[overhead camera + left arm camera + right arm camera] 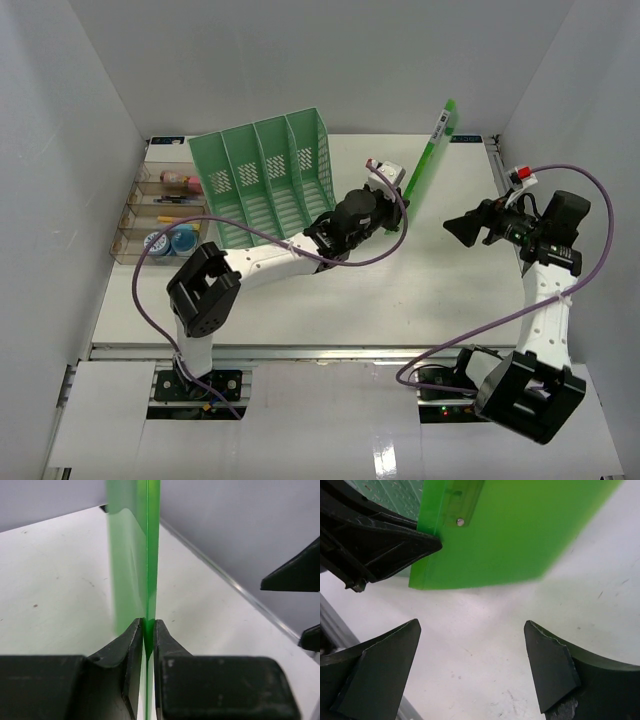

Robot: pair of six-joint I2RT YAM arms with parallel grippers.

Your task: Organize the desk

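- Left end effector (148, 625) pinches one green folder (430, 150) upright by its lower edge, above the white tabletop (400, 300), just right of the mint file rack (265, 180).
- Right end effector (455, 228) hangs nearby, jaws spread, empty.
- Progress, est.: clear tray (150, 215) at far left holds small items; folder not yet filed; rack slots look empty.
- Count: 1 folder, 1 rack w/ 4 slots, 1 tray.

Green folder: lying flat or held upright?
Upright, leaning slightly: the green folder is held on edge over the desk, pinched by the left gripper.
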